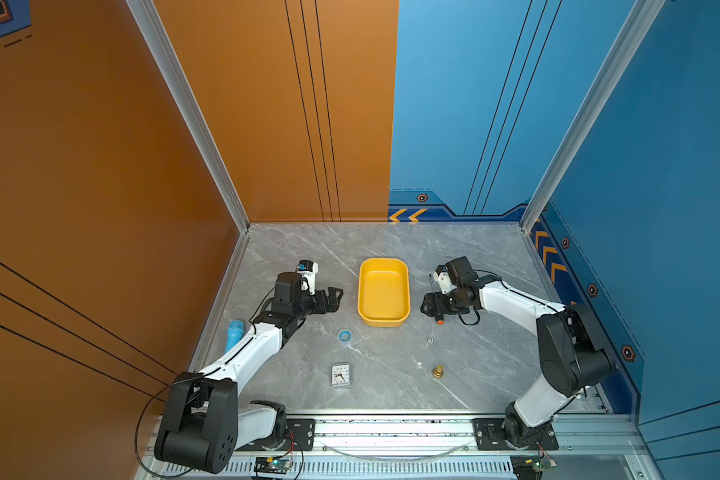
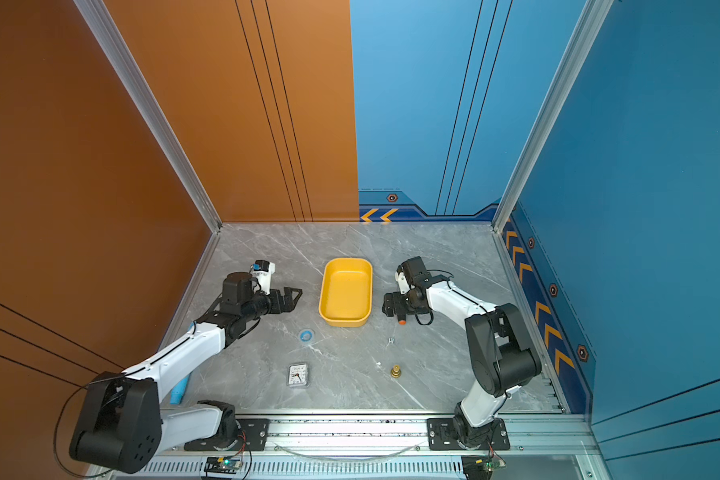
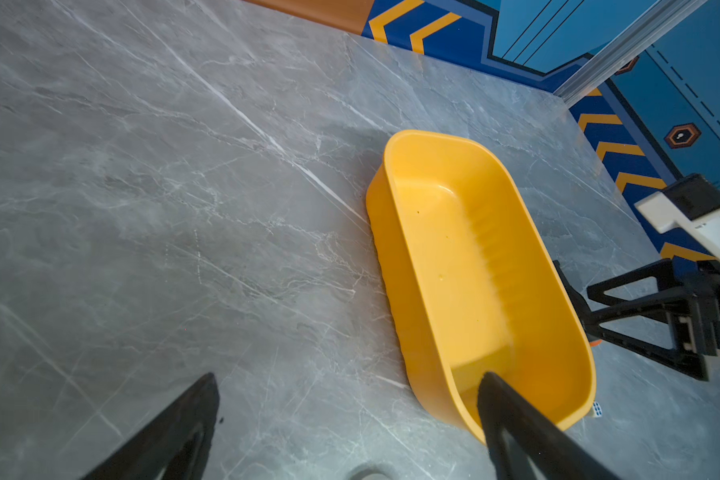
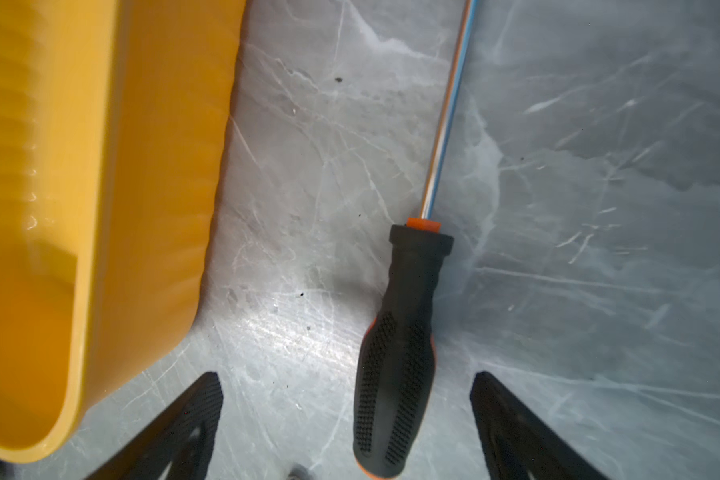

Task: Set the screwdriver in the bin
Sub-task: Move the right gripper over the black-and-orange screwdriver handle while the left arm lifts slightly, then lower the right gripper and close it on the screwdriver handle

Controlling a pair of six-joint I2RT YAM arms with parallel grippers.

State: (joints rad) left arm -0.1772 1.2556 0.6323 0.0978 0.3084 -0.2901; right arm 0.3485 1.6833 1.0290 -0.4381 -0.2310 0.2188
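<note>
- On the grey marble table (image 1: 383,374), just beside the bin's long wall on the robot's right side, the screwdriver (image 4: 400,353) lay flat, with a strip of bare table between the two.
- The bin (image 1: 383,266) sat near the table's middle and held nothing in any view, so the placing was not yet done.
- The right gripper (image 4: 346,415) hung low over the handle with its two fingers spread wide, one on each side; the right wrist view showed open table between each finger and the handle, so nothing was grasped.
- What remained, as I judged it: closing on the handle, lifting, carrying across the near wall and letting go inside.
- The left gripper (image 3: 348,419) waited on the bin's other side, its jaws apart and empty.
- The screwdriver had a black handle with a dotted grip texture, swelling toward the butt and waisting near the collar, with orange at the collar, along a side seam and at the end cap.
- Its thin bright shaft ran straight away from the handle, roughly parallel to the bin's wall; its tip lay out of the wrist view.
- In both top views the wrist hid most of the tool, and only the orange cap (image 2: 401,321) and a bit of shaft showed.
</note>
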